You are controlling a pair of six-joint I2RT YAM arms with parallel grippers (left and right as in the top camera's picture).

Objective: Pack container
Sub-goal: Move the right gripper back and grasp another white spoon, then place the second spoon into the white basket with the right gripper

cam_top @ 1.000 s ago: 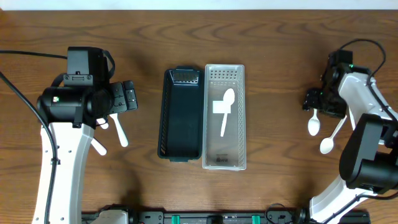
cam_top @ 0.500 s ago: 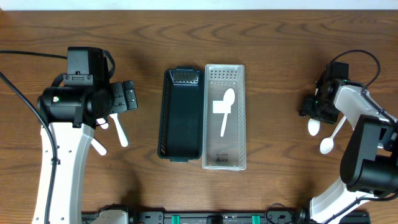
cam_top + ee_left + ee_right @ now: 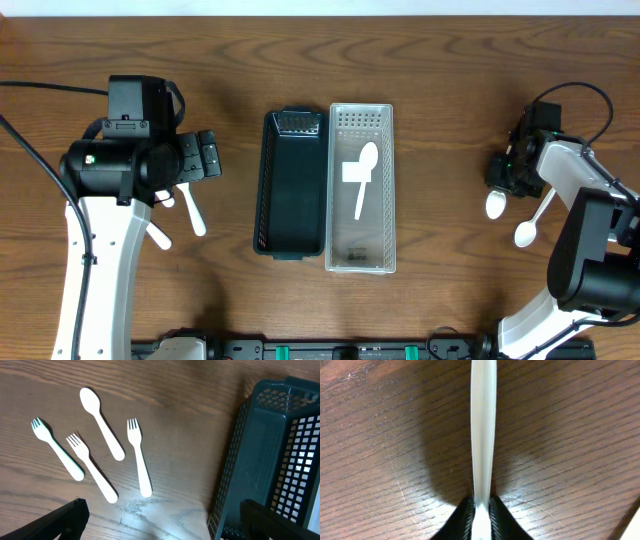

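Note:
A clear container (image 3: 333,205) with a white spoon (image 3: 364,172) in it sits mid-table, next to a dark basket (image 3: 268,190). At the far right my right gripper (image 3: 508,176) is shut on the handle of a white spoon (image 3: 495,206). The right wrist view shows that handle (image 3: 483,425) pinched between the jaws of the right gripper (image 3: 481,512), low over the wood. My left gripper (image 3: 205,157) hangs open over loose cutlery. In the left wrist view, below the left gripper (image 3: 162,520), lie a spoon (image 3: 101,422) and three forks (image 3: 139,462).
A second loose white spoon (image 3: 531,224) lies just right of the held one. The dark basket's wall (image 3: 240,460) fills the right side of the left wrist view. Bare wooden table surrounds both containers.
My right gripper has closed its jaws on the spoon's handle after dropping down onto it. The spoon's bowl has shifted slightly left. The left arm has not moved.

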